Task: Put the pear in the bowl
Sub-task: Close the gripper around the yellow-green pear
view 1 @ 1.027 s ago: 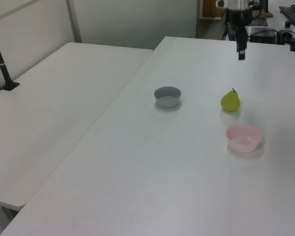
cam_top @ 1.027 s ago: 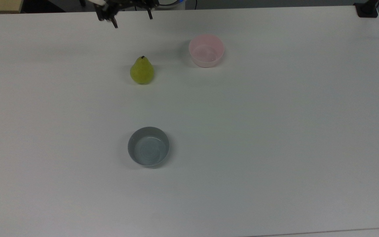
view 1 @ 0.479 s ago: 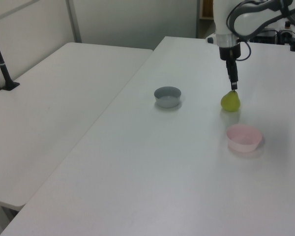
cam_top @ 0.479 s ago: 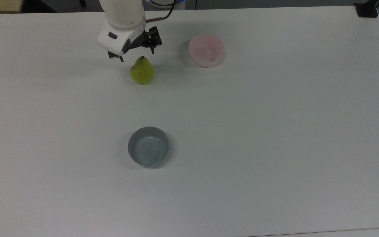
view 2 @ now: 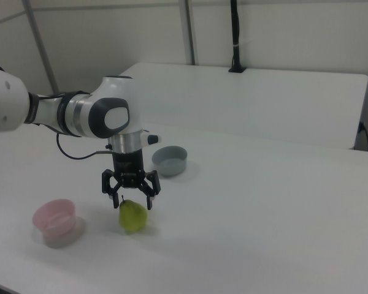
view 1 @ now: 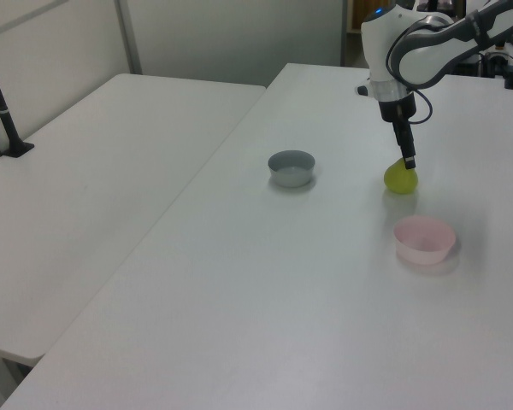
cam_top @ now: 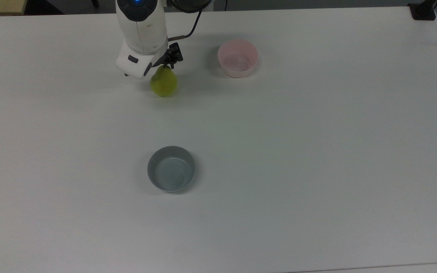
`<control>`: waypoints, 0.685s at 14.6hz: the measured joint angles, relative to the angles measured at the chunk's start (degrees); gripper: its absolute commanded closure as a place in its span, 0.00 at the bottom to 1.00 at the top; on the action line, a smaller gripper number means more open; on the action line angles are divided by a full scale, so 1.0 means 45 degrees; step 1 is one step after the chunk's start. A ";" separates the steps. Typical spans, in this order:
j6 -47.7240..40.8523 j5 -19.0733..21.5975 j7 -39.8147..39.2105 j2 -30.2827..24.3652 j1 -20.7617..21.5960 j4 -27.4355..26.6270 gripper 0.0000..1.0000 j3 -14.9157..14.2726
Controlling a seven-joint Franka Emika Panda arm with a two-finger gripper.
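A wide white bench (cam_top: 317,151) sat in a plain room with pale partition walls, a second white bench (view 1: 85,213) alongside it carrying a black pole (view 1: 2,107). A pink bowl (cam_top: 238,58) and a grey bowl (cam_top: 171,168) stood well apart on the first bench, both holding nothing. The pear (cam_top: 164,82) stood upright on the bench, at the top view's left of the pink bowl, with the white arm's (view 2: 80,116) gripper (view 2: 131,197) just above it, fingers (view 2: 149,201) spread either side of the stem.
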 measured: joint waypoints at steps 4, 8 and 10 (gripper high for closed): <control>0.0000 -0.0162 0.0000 0.0358 0.0034 -0.0005 0.00 0.0047; 0.0000 -0.0349 0.0062 0.0664 0.0116 -0.0003 0.00 0.0057; 0.0000 -0.0564 0.0271 0.0892 0.0274 -0.0002 0.00 0.0069</control>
